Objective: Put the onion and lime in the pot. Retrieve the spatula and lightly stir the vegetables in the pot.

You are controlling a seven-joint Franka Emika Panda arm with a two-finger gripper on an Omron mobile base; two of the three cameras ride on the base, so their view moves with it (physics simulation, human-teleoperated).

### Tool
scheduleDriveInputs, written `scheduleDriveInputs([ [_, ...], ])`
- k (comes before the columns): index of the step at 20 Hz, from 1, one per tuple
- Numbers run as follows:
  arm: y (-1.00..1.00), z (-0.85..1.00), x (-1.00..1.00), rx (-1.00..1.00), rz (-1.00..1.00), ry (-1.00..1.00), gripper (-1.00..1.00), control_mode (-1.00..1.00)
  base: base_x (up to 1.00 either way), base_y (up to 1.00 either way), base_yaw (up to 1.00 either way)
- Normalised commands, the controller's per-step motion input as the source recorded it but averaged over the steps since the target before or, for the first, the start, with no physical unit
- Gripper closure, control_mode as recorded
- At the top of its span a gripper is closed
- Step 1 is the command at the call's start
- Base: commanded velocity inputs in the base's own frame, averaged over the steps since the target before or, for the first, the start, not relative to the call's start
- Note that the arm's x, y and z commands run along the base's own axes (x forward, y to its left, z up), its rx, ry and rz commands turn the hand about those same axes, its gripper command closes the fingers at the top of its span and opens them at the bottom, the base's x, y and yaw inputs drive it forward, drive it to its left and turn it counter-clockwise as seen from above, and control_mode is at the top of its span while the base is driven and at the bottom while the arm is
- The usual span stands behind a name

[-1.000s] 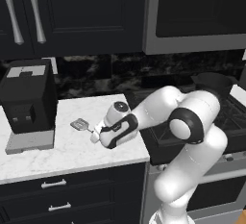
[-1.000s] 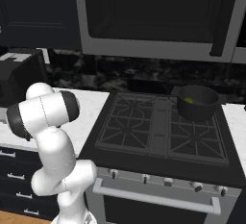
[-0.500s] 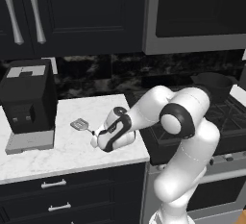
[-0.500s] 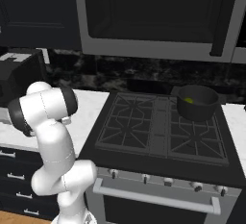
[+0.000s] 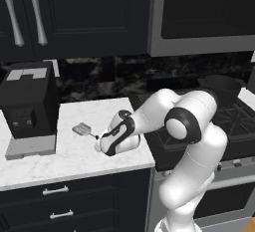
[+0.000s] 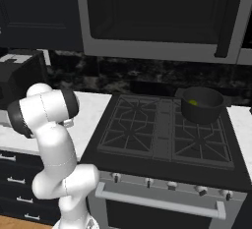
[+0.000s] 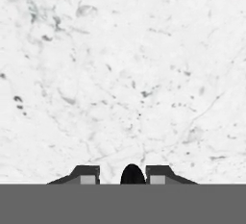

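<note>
Down on the white worktop point(image 5: 60, 164), I am closing my claw point(image 7: 122, 176) around the spatula point(image 5: 84, 130) handle, its slotted head lying beyond toward the coffee machine.

Polished white marble counter point(image 5: 64, 161); matt dark metal pot point(image 6: 202, 106).

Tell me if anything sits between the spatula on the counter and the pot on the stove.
Nothing visible blocks the way. The spatula lies on the marble counter at the gripper. Between it and the pot there are only bare counter and stove grates.
</note>
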Motion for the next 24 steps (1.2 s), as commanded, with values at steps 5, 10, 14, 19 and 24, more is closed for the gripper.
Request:
scheduleDriveInputs([
  [5, 0.00, 0.07, 0.00, 0.00, 0.00, 0.00, 1.00, -1.00, 0.00, 0.00, 0.00],
  [10, -0.04, 0.62, -0.22, 0.00, 0.05, -0.09, 1.00, -1.00, 0.00, 0.00, 0.00],
  [14, -0.15, 1.00, -0.43, 0.02, 0.07, -0.13, 1.00, -1.00, 0.00, 0.00, 0.00],
  [19, -0.09, 1.00, -0.35, 0.15, 0.00, 0.00, 1.00, -1.00, 0.00, 0.00, 0.00],
  [24, 0.00, 1.00, -0.36, 0.34, -0.05, 0.22, 1.00, -1.00, 0.00, 0.00, 0.00],
])
